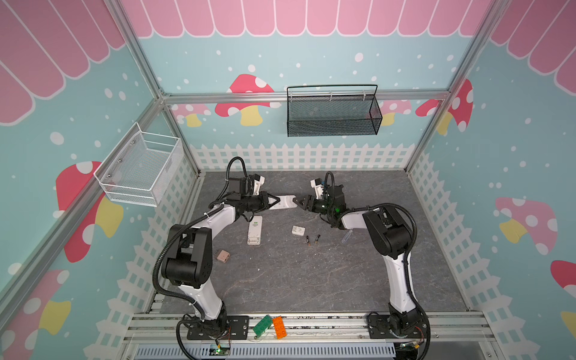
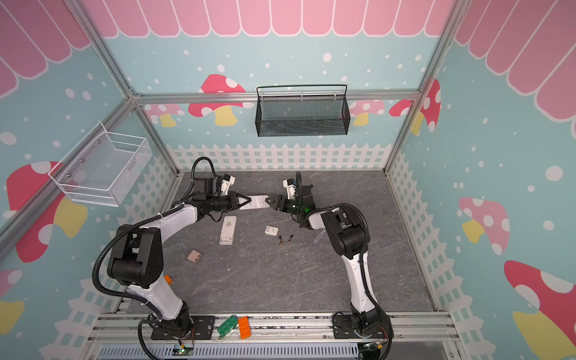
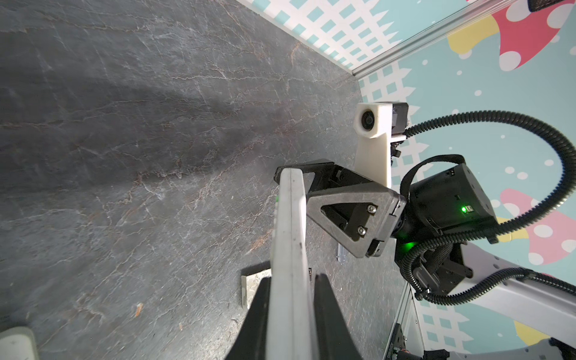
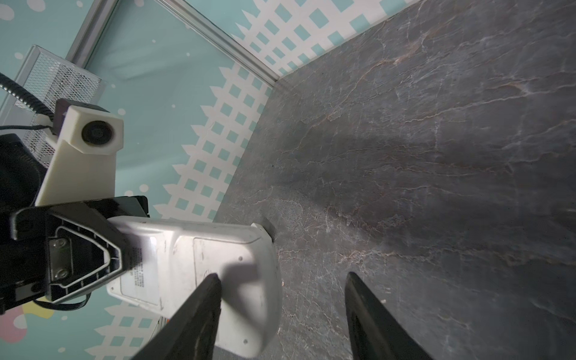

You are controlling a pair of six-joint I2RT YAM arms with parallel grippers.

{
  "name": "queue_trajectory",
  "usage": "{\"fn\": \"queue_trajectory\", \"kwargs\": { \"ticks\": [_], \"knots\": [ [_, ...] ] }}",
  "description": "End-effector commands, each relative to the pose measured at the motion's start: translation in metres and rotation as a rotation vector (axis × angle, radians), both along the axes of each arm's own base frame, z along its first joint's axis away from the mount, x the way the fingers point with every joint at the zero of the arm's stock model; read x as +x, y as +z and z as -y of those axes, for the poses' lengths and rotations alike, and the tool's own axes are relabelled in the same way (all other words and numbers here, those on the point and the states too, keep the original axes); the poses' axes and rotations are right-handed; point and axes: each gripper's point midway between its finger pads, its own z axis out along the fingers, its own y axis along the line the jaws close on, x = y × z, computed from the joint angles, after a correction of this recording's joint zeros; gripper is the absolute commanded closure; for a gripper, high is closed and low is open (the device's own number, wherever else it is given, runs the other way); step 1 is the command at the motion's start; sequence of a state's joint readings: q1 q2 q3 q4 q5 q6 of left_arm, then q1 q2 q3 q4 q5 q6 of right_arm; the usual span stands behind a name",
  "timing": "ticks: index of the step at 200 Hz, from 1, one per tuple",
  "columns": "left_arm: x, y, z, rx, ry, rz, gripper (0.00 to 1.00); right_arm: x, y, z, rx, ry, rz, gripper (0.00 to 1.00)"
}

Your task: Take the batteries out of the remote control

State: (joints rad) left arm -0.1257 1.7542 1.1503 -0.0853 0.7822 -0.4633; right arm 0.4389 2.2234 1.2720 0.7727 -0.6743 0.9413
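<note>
The left end effector (image 4: 124, 237) clamps a white plastic remote control (image 4: 193, 258); the right end effector (image 4: 282, 277) stands open, one finger over its end.

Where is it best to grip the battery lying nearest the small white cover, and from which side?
Grip the battery at mid-barrel, straight down from above, jaws across its thin width. It lies flat on the table, and the second battery lies apart from it, likely leaving room for the jaws.

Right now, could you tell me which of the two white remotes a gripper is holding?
The rear remote, clamped in the left gripper; the green-labelled remote lies loose, nearer the front.
</note>
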Motion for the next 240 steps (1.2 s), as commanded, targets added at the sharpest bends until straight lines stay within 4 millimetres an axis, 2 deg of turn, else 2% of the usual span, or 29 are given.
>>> {"fn": "queue_trajectory", "kwargs": {
  "ticks": [1,19,34,107,136,182,240],
  "knots": [
    [0.006,0.013,0.006,-0.02,-0.027,0.047,1.0,-0.006,-0.014,-0.012,0.017,0.039,-0.036,0.39],
    [0.007,0.011,0.006,-0.014,-0.025,0.038,1.0,-0.015,-0.007,-0.02,0.035,0.086,-0.01,0.39],
    [0.006,0.011,0.007,-0.015,-0.029,0.047,1.0,-0.019,-0.009,-0.022,0.032,0.105,-0.005,0.4],
    [0.006,0.011,0.01,-0.002,-0.04,0.038,1.0,-0.018,-0.016,-0.021,0.028,0.075,-0.027,0.49],
    [0.005,0.017,0.014,-0.009,-0.054,0.059,1.0,-0.019,-0.033,-0.018,-0.011,0.061,-0.052,0.54],
    [0.005,0.021,0.013,-0.008,-0.058,0.07,1.0,-0.02,-0.047,-0.012,-0.061,0.031,-0.069,0.59],
    [0.004,0.019,0.015,-0.017,-0.058,0.059,1.0,-0.027,-0.013,-0.029,0.034,0.119,-0.024,0.52]
  ]
}}
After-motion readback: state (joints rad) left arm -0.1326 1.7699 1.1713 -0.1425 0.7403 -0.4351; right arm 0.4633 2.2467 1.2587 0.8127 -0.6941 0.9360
